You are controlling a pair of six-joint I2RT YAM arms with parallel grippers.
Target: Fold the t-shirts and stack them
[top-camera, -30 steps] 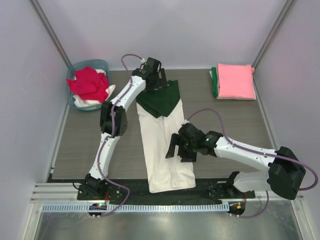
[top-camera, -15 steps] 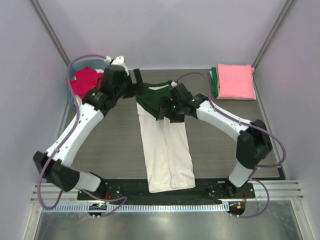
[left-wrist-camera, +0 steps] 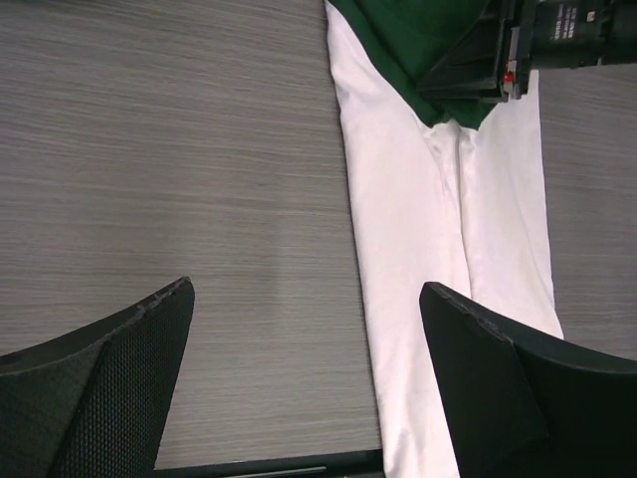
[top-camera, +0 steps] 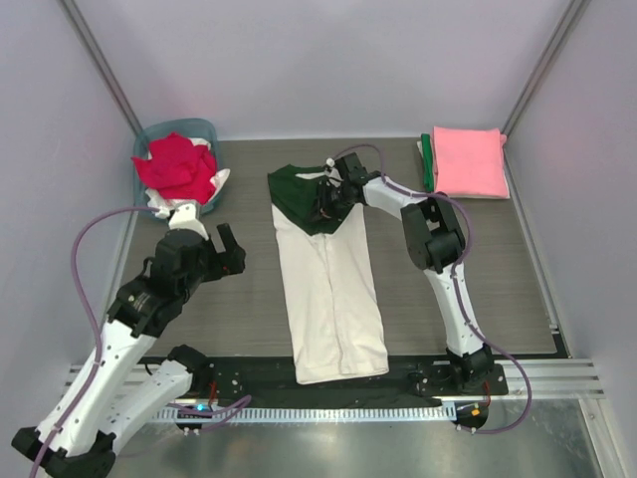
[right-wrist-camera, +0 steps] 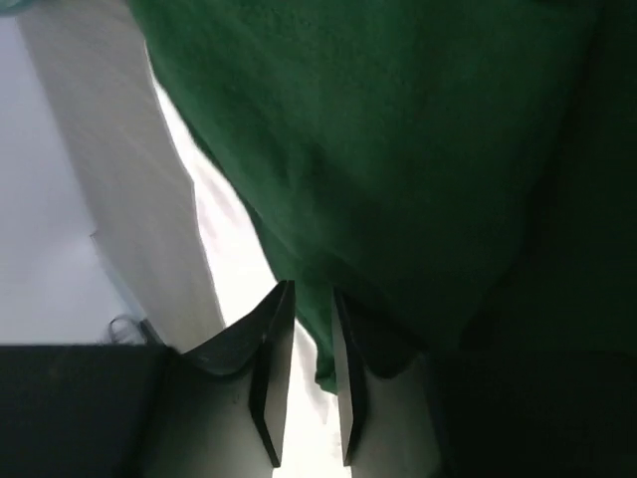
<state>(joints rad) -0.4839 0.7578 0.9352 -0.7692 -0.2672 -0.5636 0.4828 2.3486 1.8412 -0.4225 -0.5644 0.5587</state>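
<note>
right gripper (top-camera: 329,195) rests on the dark green upper part of the cream shirt (top-camera: 333,289), just above the middle of the top view. in the right wrist view its jaws stand nearly together, a narrow pale slit between them, with the lower edge of the green cloth (right-wrist-camera: 398,149) right at the fingers (right-wrist-camera: 271,388). whether cloth is pinched between them cannot be told.

left gripper (top-camera: 207,235) hangs over bare table (top-camera: 478,249) at centre left of the top view, well apart from the cream shirt. its jaws are spread wide and hold nothing. the left wrist view shows both dark fingers (left-wrist-camera: 129,378) at the lower corners, woodgrain table between them, and the shirt's pale body (left-wrist-camera: 438,219) running down the right half of the frame.

cream shirt lies flat down the middle of the table as a long narrow strip, side edges turned in, green end toward the top of the frame, pale hem at the bottom edge of the table.

pink shirt (top-camera: 470,161) lies folded at upper right, on a folded green shirt (top-camera: 427,164) whose edge shows along its left side.

teal basket (top-camera: 149,134) stands at upper left with a crumpled red shirt (top-camera: 177,167) heaped on white cloth (top-camera: 169,206) that spills over its lower rim
</note>
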